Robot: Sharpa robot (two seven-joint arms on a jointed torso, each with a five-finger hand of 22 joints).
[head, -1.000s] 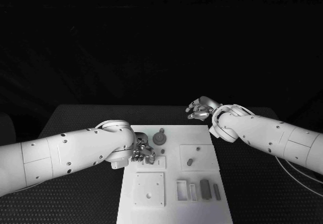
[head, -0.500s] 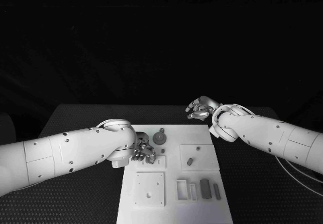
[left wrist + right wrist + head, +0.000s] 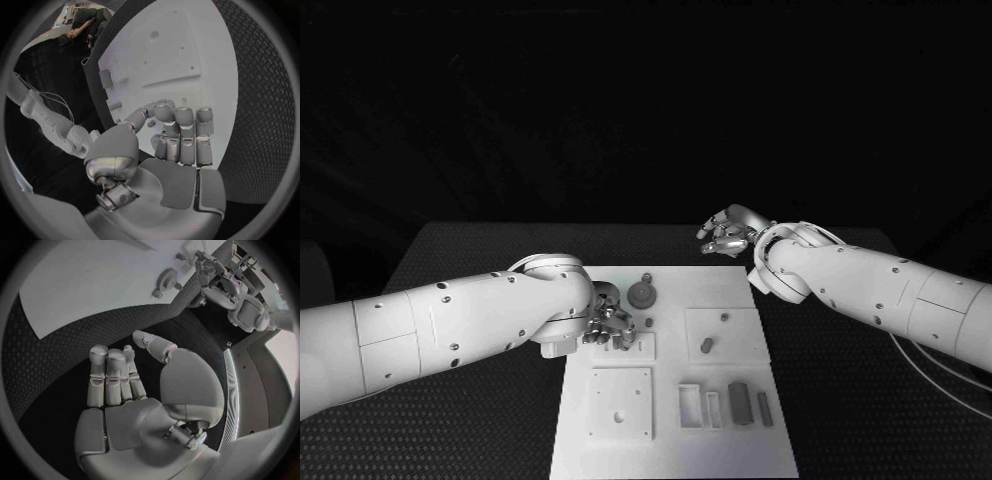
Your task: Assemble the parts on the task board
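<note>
Parts (image 3: 740,403) are seen spread over the board (image 3: 733,290), which lies in the middle of the table (image 3: 473,250): a round part (image 3: 643,295) stands near the far edge, a small peg (image 3: 707,346) sits in the raised block on the right side, and several grey pieces are gathered in the near right corner beside a square plate (image 3: 620,403). None of them is seen to have been moved over the last second. The left hand (image 3: 607,322) has been kept still too, in over the board's left edge, and is held low just beside the round part. Its fingers (image 3: 178,125) are curled in with the thumb brought against them; whether a small part is pinched there cannot be told. The right hand (image 3: 730,232) has been kept where it was, over the table just beyond the board's far right corner, its fingers drawn in together with nothing held. From this it is judged that the assembly is at an early stage, that a fine placement or pick by the left hand is being worked at near the round part, and that most pieces remain to be fitted.
</note>
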